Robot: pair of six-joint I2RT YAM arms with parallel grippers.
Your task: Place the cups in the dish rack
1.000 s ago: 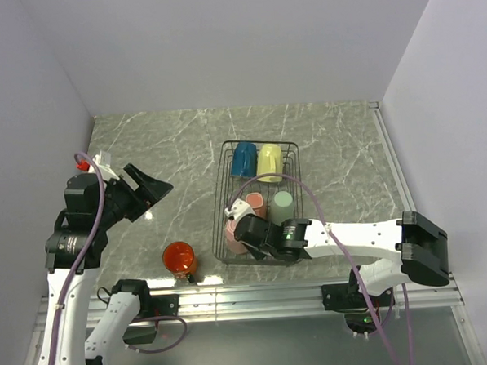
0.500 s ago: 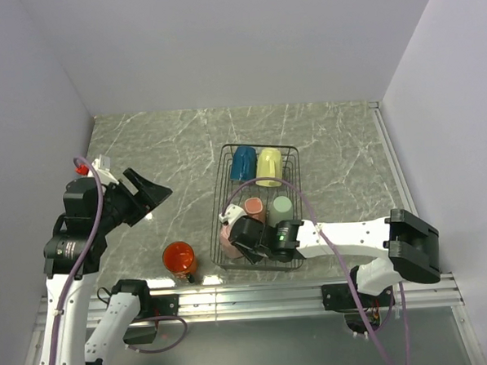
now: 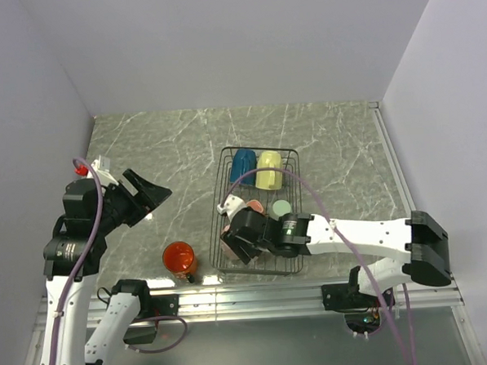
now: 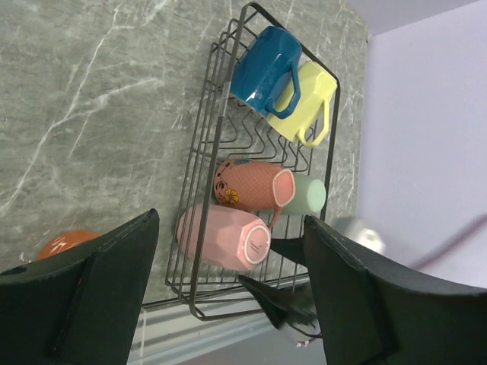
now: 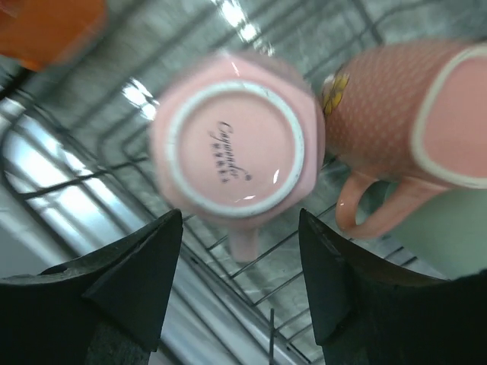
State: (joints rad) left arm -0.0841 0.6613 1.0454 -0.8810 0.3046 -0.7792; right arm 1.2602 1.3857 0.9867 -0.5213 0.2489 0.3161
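The orange mug sits on the surface, just left of the dish rack. The right end effector is spread open above a pink mug at the rack's near end. The left end effector hangs wide open and empty. Farther back are the other pink mug, green mug, blue mug and yellow mug.

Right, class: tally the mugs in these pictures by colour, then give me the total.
Blue mug: 1
Pale yellow mug: 1
Mint green mug: 1
Orange mug: 1
Pink mugs: 2, dotted pink mug and plain pink mug
Total: 6
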